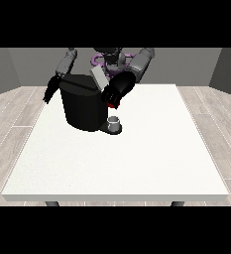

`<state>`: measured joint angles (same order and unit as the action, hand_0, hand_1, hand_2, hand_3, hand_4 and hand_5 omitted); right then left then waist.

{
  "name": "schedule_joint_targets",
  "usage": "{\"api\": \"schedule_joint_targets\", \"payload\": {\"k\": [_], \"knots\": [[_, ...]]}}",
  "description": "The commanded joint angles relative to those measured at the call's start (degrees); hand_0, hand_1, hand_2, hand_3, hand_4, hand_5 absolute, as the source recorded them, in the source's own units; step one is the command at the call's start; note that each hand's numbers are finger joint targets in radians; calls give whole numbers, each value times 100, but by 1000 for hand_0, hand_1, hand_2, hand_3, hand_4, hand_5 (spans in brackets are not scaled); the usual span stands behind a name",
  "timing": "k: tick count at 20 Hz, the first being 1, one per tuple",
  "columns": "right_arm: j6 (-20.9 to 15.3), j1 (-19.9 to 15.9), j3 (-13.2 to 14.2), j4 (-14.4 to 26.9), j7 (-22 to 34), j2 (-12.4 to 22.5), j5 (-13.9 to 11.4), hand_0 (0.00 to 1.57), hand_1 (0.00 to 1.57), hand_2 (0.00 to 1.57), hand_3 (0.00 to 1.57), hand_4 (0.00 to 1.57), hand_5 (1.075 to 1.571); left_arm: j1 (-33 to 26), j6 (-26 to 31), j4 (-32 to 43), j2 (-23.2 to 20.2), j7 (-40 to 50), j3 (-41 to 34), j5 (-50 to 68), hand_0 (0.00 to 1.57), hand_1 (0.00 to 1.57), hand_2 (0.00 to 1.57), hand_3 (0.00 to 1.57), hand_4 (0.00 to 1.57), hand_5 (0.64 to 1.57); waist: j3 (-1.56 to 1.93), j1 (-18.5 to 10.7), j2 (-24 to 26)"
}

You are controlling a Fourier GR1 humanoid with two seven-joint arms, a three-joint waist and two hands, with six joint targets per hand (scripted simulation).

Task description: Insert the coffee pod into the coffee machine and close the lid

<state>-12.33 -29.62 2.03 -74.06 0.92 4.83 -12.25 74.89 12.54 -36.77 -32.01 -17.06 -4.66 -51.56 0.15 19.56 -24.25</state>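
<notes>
While the hand at the view's right (112, 94) hovers at the coffee machine (83, 103), its lid (98, 77) apparently still raised, its fingers cannot be made out, and no pod plainly shows; closing seems left.

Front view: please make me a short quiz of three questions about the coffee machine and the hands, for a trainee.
1. True or false: the lid of the coffee machine lies shut flat.
2. Which hand is nearer to the lid? A) the hand at the view's right; B) the hand at the view's left; C) both equally near.
3. Fill the gap: the small grey thing stands at the machine's ___, on the side towards the view's right.

Key: 1 false, the lid stands tilted up. 2 A. 3 base.
</notes>
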Motion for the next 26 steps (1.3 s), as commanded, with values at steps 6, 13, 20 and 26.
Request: {"api": "schedule_joint_targets", "payload": {"k": [6,13,20,26], "knots": [[79,24,-23,-223,186,-77,110,0,0,0,0,153,1571,-71,-342,201,-200,-72,-141,-125,0,0,526,441,0,1571,-13,81,37],[-24,257,58,204,197,-167,108,0,0,0,0,0,1571,-355,-66,130,286,185,-17,-100,0,0,221,146,0,1571,-11,-441,674],[332,1319,199,334,-32,-10,387,0,0,0,0,0,1571,-1697,-100,28,1055,-9,121,84,0,0,85,0,0,1571,-15,-972,1915],[112,1780,128,369,-110,-242,317,0,0,0,0,0,1571,-2095,91,91,2015,-25,-1217,1741,0,0,0,0,369,1571,-30,-1370,2782]]}}
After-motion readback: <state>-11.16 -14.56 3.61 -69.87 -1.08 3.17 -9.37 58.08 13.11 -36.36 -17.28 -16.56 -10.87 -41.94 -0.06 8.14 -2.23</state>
